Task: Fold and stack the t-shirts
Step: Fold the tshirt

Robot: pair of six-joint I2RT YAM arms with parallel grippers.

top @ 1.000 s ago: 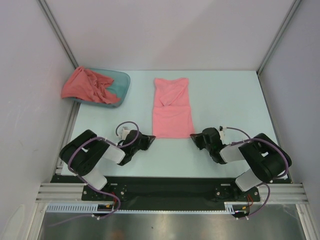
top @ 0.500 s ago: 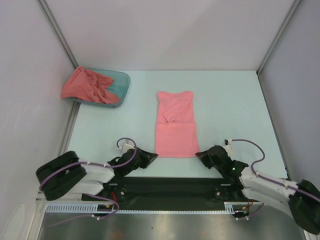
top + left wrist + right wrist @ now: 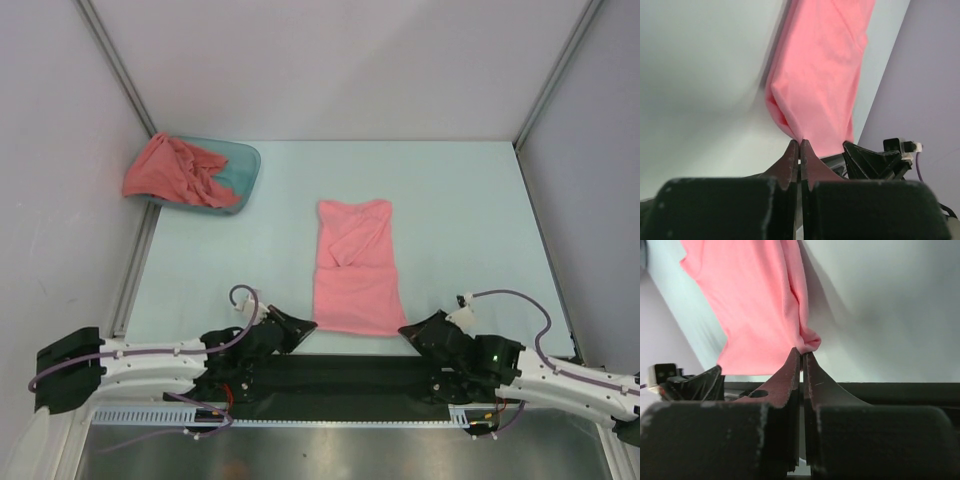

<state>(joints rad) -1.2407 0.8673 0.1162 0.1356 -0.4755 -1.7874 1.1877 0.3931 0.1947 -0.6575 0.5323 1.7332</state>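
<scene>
A light salmon-pink t-shirt, folded into a long strip, lies on the table's middle and reaches the near edge. My left gripper is shut on its near-left corner. My right gripper is shut on its near-right corner. Both grippers sit low at the table's front edge. A darker coral-red t-shirt lies crumpled in the teal tub at the back left.
The teal tub stands against the left wall. Metal frame posts and white side walls enclose the table. The black base rail runs along the near edge, just behind the grippers.
Both grippers have pulled back toward the near edge, dragging the pink t-shirt with them. The arms have stretched out low and flat.
</scene>
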